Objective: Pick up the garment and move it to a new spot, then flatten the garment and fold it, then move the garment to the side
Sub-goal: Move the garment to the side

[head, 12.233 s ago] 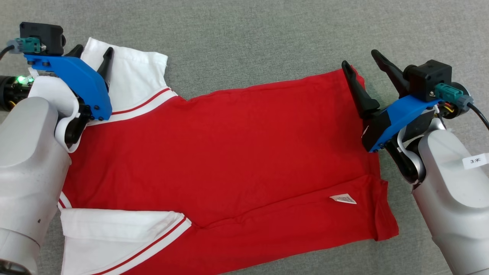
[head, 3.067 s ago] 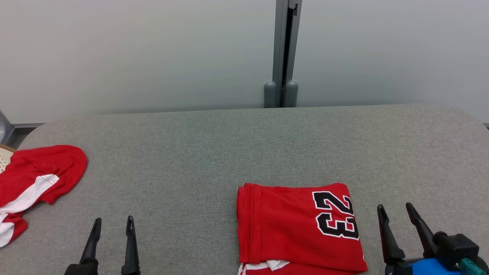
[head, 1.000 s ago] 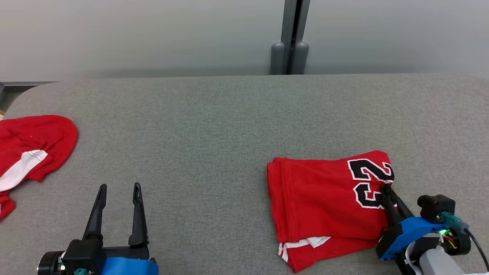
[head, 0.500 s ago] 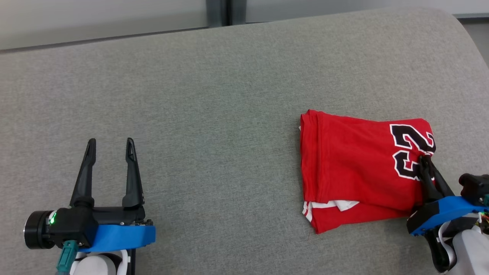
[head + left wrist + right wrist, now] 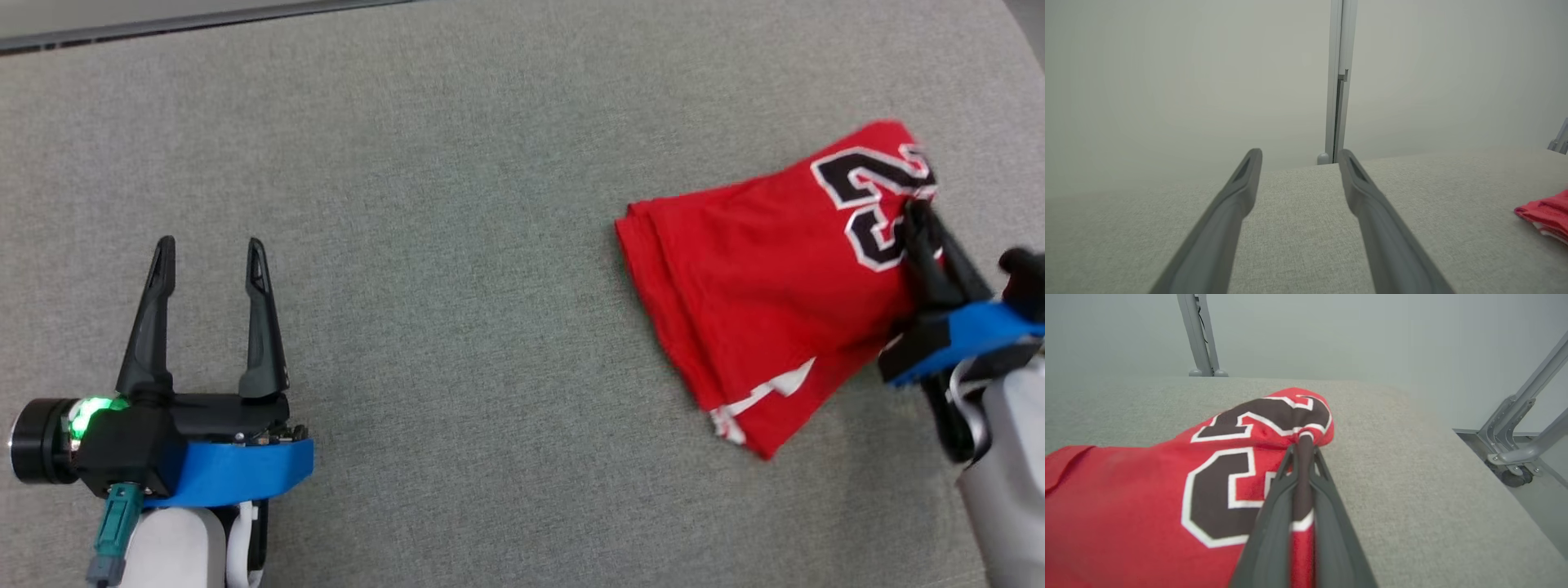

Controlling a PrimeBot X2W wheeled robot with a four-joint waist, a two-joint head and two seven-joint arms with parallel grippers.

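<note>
**Head view.** The folded garment [image 5: 759, 269] is lying tilted on the right part of the table [image 5: 457, 204], number end uppermost. The right gripper [image 5: 918, 214] is pinching that number end, with its jaws closed tight on the cloth. The left gripper [image 5: 211, 242] is hovering at lower left, well apart from the garment. Its jaws are spread wide and holding nothing. White trim is peeking out at the garment's lower corner.

**Left wrist view.** Both fingers are pointing across bare table toward the wall, with nothing between them. A red edge of the garment [image 5: 1545, 212] is showing far to the right.

**Right wrist view.** The fingers are meeting at a bunched tuck of cloth beside the number. The number end is rising into a hump while the rest is trailing on the table. The table's rounded end is lying just past the garment, with a frame and caster [image 5: 1511, 477] below it.

**Risks (judgement).**
- The grip is a single pinch at one end, so the layers may be fanning apart. Drag from the rough table cover could pull the fold open.
- The pinch may be holding only the top layers, which would leave the lower ones behind.
- Placing too far right could send the garment over the table's end.
</note>
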